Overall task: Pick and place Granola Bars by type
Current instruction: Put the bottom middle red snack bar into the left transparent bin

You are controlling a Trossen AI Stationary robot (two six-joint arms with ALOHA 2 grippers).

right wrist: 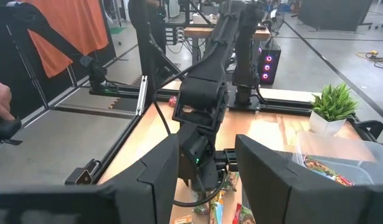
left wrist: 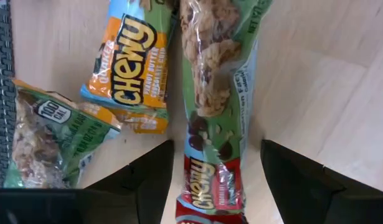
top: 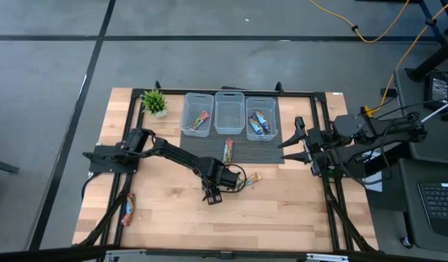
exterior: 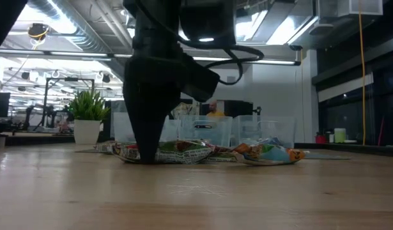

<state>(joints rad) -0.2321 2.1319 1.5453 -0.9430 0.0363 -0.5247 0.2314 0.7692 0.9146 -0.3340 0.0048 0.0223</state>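
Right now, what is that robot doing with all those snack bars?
It is sorting granola bars into clear bins. The left gripper is down on the table with its fingers open on either side of a green and red bar, not yet squeezing it. An orange bar lies beside it. Some bars already sit in the two outer bins; the middle bin looks empty. The right gripper waits by the bins.

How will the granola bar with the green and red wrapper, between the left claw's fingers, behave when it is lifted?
The green and red bar lies flat between the open left claw. Its glossy film wrapper probably makes it a little slippery. Chunky oat pieces are pictured on the wrapper, so it likely stays fairly stiff but might crumble under a hard squeeze. It looks slim, so probably light.
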